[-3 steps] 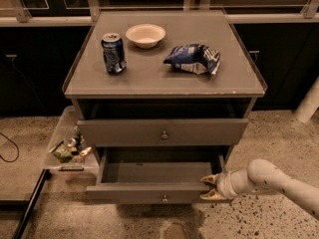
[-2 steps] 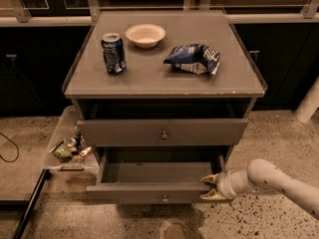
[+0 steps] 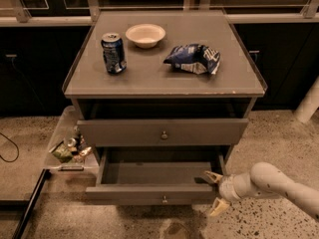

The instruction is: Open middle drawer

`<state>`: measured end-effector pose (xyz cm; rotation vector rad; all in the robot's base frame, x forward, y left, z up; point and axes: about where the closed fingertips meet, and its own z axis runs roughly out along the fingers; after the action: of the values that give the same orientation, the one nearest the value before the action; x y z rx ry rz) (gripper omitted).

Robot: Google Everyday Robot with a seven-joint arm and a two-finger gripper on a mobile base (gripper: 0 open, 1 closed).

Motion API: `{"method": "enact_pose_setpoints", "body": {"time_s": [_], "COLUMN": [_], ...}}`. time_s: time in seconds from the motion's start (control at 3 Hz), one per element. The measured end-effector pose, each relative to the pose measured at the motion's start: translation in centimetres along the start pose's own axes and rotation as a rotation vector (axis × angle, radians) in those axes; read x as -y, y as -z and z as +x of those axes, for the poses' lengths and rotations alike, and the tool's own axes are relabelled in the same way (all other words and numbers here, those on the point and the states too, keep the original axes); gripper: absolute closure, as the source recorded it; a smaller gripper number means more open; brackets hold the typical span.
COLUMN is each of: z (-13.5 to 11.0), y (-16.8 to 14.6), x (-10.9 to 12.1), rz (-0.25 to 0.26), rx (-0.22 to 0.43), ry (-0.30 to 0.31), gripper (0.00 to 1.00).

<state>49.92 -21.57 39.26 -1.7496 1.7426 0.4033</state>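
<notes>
1. The middle drawer (image 3: 129, 193) is sitting low at the frame's centre, pulled well out and showing its inside; the opening is looking largely done.
2. The gripper (image 3: 218, 193) is hovering at lower right, fingers spread either side of the drawer front's right end; closing on it again is next.

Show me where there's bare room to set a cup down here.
The top is bare along its front edge, ahead of the can and bag, and in the back right corner behind the bag. The open middle drawer has a bare floor too, but the gripper sits open at its right front corner. Crowded: the back between can, bowl and bag.
</notes>
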Motion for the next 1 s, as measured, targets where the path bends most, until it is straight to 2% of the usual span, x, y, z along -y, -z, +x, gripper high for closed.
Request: {"method": "enact_pose_setpoints", "body": {"time_s": [0.33, 0.67, 1.0], "z": [0.8, 0.4, 0.3], "y": [0.9, 1.3, 1.9], "x": [-3.3, -3.1, -5.1], "rz": [0.005, 0.006, 0.010], "rx": [0.019, 0.018, 0.025], "ry": [-0.016, -0.015, -0.005], "gripper": [0.38, 0.62, 0.85]}}
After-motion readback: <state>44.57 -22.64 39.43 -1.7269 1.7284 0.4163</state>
